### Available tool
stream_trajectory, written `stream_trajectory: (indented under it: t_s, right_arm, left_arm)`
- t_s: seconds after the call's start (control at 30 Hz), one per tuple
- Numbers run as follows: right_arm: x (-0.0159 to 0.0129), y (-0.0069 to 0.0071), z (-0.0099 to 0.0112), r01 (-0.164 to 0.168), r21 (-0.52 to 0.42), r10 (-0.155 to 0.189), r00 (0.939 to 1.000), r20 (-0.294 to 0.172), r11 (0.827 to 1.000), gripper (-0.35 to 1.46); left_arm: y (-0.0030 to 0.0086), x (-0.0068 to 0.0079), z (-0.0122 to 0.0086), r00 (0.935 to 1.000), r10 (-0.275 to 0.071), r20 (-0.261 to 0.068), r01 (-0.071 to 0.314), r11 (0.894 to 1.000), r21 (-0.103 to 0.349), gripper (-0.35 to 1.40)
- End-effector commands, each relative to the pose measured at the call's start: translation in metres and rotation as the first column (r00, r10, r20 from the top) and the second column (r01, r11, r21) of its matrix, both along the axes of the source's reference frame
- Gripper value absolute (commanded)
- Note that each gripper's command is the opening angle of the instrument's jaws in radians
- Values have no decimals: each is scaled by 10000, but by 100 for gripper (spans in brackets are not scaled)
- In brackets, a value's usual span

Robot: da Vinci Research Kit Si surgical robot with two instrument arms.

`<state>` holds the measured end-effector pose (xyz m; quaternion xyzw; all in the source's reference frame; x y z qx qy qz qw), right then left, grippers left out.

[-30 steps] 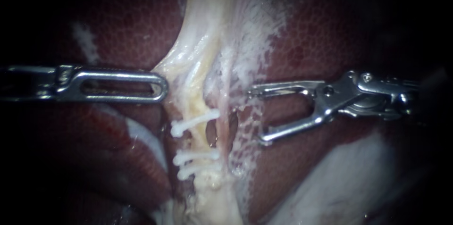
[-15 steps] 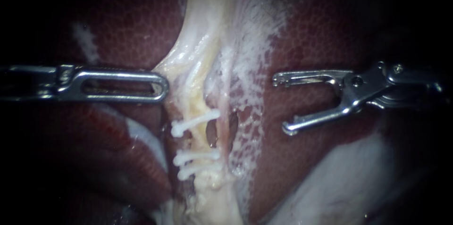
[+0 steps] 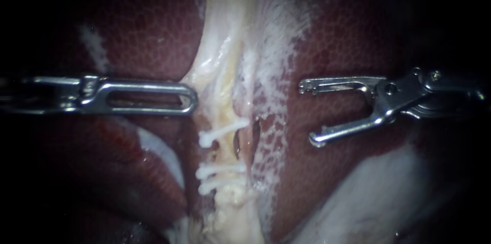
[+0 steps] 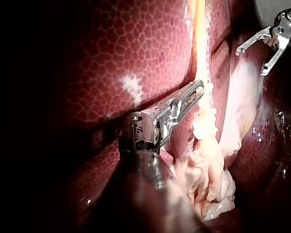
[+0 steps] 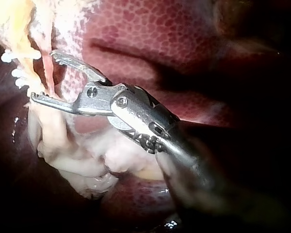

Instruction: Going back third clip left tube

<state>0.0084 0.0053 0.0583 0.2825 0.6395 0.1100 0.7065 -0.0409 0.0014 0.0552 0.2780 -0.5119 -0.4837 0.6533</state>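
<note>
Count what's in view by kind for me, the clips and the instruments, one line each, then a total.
White clips: 3
Instruments: 2, the left instrument shut on the pale tissue, the right instrument with jaws open
Total: 5

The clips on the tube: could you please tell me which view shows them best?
The endoscope view: all three clips lie in full across the tube, nothing in front. The right wrist view shows only their white ends, ahead of the right instrument. The left wrist view shows none of them.
</note>
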Motion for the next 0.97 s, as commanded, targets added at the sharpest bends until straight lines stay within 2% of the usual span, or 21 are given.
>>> stream_trajectory:
  t_s: [0.03, 0.4, 0.97]
  right_arm:
    - [0, 0, -1, 2, 0, -2, 10000, 0, 10000, 60]
    - [-1, -1, -2, 5, -1, -5, 10000, 1, 10000, 60]
    - [-2, -1, -2, 16, -1, -16, 10000, 5, 10000, 60]
  left_arm:
    - [0, -2, 2, 10000, 39, 8, -39, 10000, 11, -35]
    - [0, -17, 9, 10000, 59, 26, -59, 10000, -7, -35]
    - [-1, -18, 11, 9999, 100, 9, -100, 9999, 61, -35]
